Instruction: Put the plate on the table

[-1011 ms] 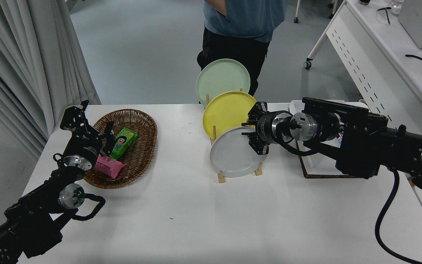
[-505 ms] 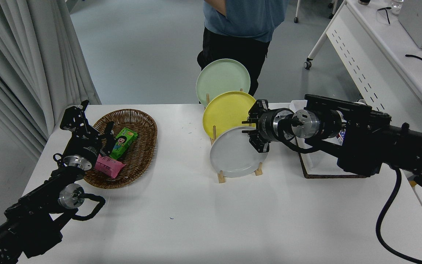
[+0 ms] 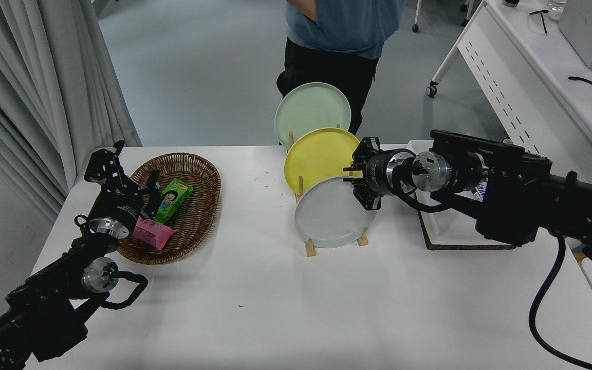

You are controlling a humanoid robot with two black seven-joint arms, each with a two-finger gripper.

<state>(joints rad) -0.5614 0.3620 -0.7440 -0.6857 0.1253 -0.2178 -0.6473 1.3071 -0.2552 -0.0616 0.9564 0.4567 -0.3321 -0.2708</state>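
Note:
The light-grey plate (image 3: 327, 216) stands on edge in the front slot of a wooden rack (image 3: 310, 247) on the white table (image 3: 285, 308). Behind it stand a yellow plate (image 3: 316, 156) and a pale green plate (image 3: 311, 108). My right gripper (image 3: 353, 180) reaches in from the right and is still slightly open at the grey plate's upper right rim. The plate's lower edge is still in the rack. My left gripper (image 3: 144, 198) is parked at the lower left, over the edge of a wicker basket.
The wicker basket (image 3: 198, 169) at the left holds a green carton (image 3: 172, 199) and a pink packet (image 3: 153, 234). A dark-framed tray (image 3: 455, 246) lies under my right arm. A person (image 3: 337, 31) stands at the far side. A perforated desk (image 3: 522, 92) stands at the right.
My right gripper has moved slightly up and to the right at the grey plate's rim. The plate's top edge has shifted up a little. The left arm has not moved.

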